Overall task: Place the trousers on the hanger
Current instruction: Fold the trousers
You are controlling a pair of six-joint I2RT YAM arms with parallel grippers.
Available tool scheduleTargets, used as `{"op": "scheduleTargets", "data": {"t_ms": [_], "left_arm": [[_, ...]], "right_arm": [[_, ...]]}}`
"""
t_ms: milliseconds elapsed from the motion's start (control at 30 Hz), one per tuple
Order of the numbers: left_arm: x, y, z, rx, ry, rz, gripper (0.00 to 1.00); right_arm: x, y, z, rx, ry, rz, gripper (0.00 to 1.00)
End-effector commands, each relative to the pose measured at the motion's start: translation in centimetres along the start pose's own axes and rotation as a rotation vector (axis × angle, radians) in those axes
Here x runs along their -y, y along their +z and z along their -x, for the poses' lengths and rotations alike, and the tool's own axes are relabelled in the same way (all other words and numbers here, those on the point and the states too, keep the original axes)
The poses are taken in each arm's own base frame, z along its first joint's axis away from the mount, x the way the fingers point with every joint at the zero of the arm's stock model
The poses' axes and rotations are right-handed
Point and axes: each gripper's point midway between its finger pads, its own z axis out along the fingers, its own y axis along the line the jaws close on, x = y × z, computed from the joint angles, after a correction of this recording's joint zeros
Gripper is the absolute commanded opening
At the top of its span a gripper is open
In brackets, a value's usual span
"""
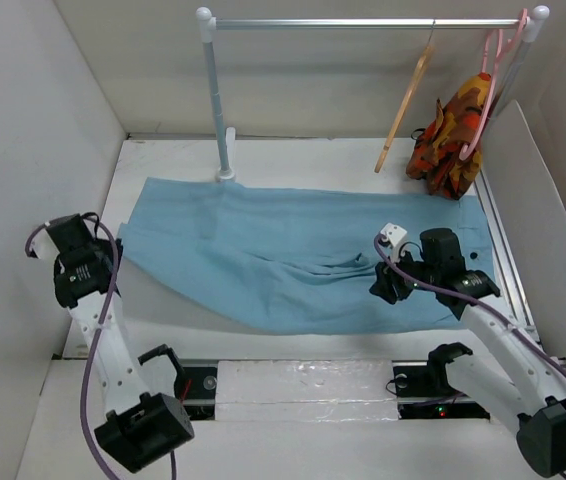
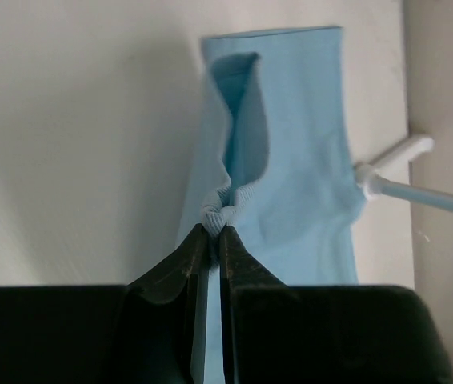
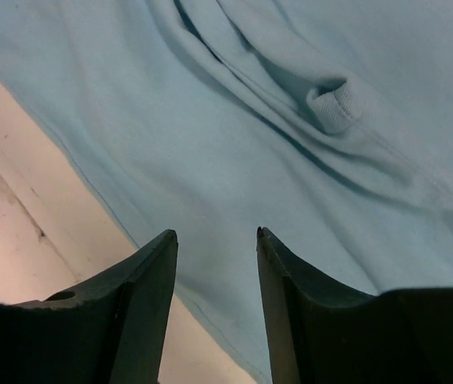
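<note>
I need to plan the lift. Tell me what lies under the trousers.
The trousers lie spread on the white table, which shows at their near and far edges. Anything beneath the cloth is hidden. The left gripper pinches one hem.

The white table (image 1: pixel 163 325) carries light blue trousers (image 1: pixel 293 250) spread across it, a rail post (image 1: pixel 225 172) standing at their far edge.
</note>
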Motion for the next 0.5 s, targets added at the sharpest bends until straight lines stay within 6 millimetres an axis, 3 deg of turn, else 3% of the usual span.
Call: {"op": "scheduleTargets", "data": {"t_ms": [0, 33, 67, 200, 300, 400, 467], "left_arm": [[2.7, -4.4, 1.5, 0.049, 0.086, -0.053, 0.00], [3.6, -5.3, 2.3, 0.078, 0.106, -0.066, 0.00], [6.3, -7.7, 3.6, 0.106, 0.171, -0.127, 0.00], [8.6, -9.3, 4.0, 0.110, 0.239, -0.176, 0.00], [9.3, -9.6, 2.9, 0.103, 0.296, -0.229, 0.00], [8.2, -8.7, 1.5, 0.096, 0.326, -0.238, 0.00], [8.0, -8.7, -0.4, 0.070, 0.359, -0.278, 0.00]], "right_arm": [[0.1, -0.5, 0.2, -0.017, 0.020, -0.010, 0.49], [0.3, -0.6, 0.4, -0.019, 0.022, -0.023, 0.44], [0.6, -0.8, 0.7, -0.028, 0.035, -0.041, 0.33], [1.9, -1.3, 1.1, -0.051, 0.062, -0.105, 0.00], [3.6, -1.4, 1.2, -0.062, 0.140, -0.134, 0.00], [6.6, -2.6, 1.5, -0.033, 0.244, -0.223, 0.00], [9.7, -4.2, 0.0, -0.077, 0.343, -0.348, 0.00]]}}
